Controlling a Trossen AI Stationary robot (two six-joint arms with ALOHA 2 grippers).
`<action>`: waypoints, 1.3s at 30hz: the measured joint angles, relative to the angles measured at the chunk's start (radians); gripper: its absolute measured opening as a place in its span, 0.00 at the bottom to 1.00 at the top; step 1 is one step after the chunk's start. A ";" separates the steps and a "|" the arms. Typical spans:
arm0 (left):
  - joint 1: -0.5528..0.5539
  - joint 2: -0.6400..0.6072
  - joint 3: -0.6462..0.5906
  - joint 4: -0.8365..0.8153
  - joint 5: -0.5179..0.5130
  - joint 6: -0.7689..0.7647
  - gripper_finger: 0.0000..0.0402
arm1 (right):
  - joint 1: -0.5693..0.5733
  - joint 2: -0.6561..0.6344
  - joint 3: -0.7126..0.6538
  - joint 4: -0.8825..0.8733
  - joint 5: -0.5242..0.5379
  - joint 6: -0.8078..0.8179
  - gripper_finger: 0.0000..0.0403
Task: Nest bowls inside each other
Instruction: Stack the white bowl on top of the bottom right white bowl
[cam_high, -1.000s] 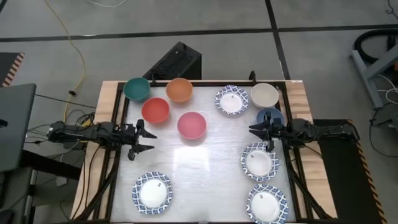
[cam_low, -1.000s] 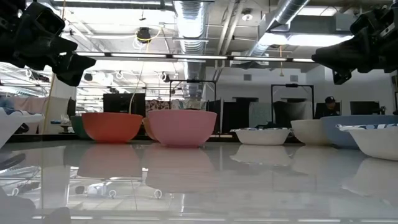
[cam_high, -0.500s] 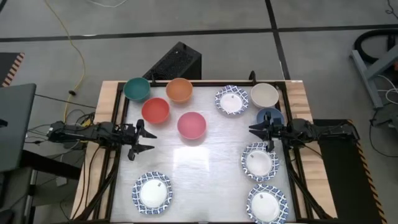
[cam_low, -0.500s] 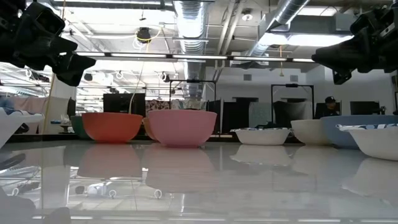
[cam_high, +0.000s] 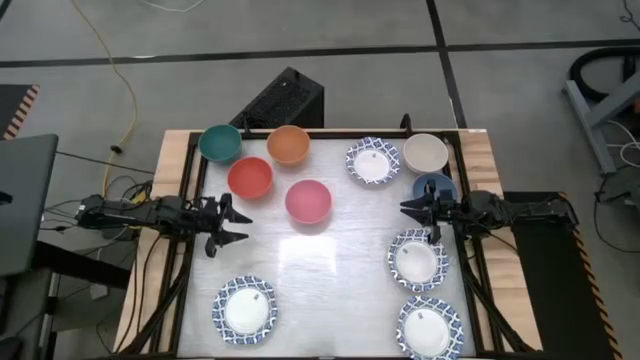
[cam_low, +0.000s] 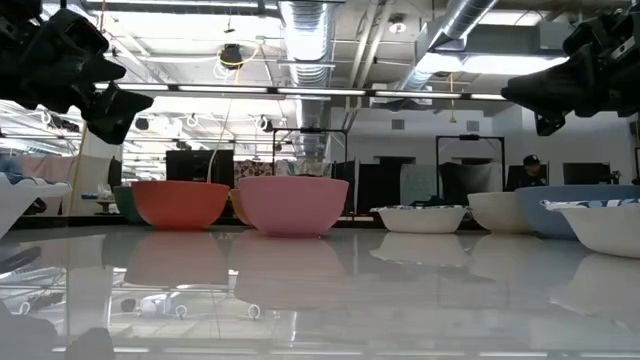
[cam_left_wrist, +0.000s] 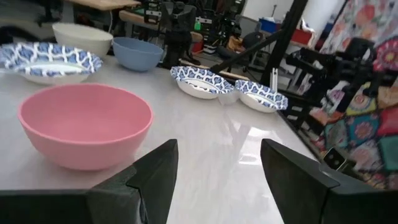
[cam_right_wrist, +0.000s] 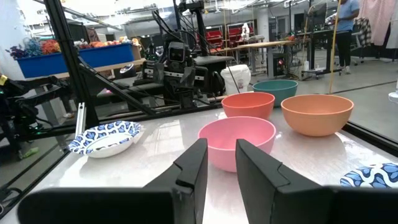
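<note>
Nothing on the counter (cam_high: 330, 270) has moved since the earlier frames; neither hand (cam_high: 232, 224) has shifted, and every bowl sits where it sat

Nearest the front edge in the high view stand two patterned bowls: one at the front left (cam_high: 244, 308) and one at the front right (cam_high: 430, 330), each with a blue-and-white rim and a white centre, each holding nothing. A little farther back on the right is a third patterned bowl (cam_high: 418, 260), also empty

Next come the two hands, level with each other across the middle. The left hand hangs above the counter's left side with its fingers spread apart and nothing between them. The right hand (cam_high: 414, 209) hangs above the right side, over the near rim of the blue bowl (cam_high: 436, 186); its fingers stand a narrow gap apart and grip nothing

Beyond the hands, the pink bowl (cam_high: 308, 200) sits near the centre, empty, and the red bowl (cam_high: 249, 177) lies just to its left and a little farther back. The blue bowl stands by the right edge, part hidden by the right arm

Farthest back, from left to right, are the teal bowl (cam_high: 219, 143), the orange bowl (cam_high: 288, 144), a fourth patterned bowl (cam_high: 372, 161) and the cream bowl (cam_high: 425, 152). None holds anything, and no bowl sits inside another
</note>
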 joint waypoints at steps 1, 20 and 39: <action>0.000 0.000 0.000 0.000 0.002 -0.025 0.55 | 0.000 0.000 0.000 0.000 0.000 0.000 0.26; 0.000 0.000 -0.002 0.087 -0.285 -0.728 0.55 | -0.002 0.000 0.000 0.004 0.000 0.000 0.26; -0.001 0.001 0.083 0.416 -0.225 -0.757 0.55 | 0.005 0.000 -0.002 0.067 0.153 0.805 0.26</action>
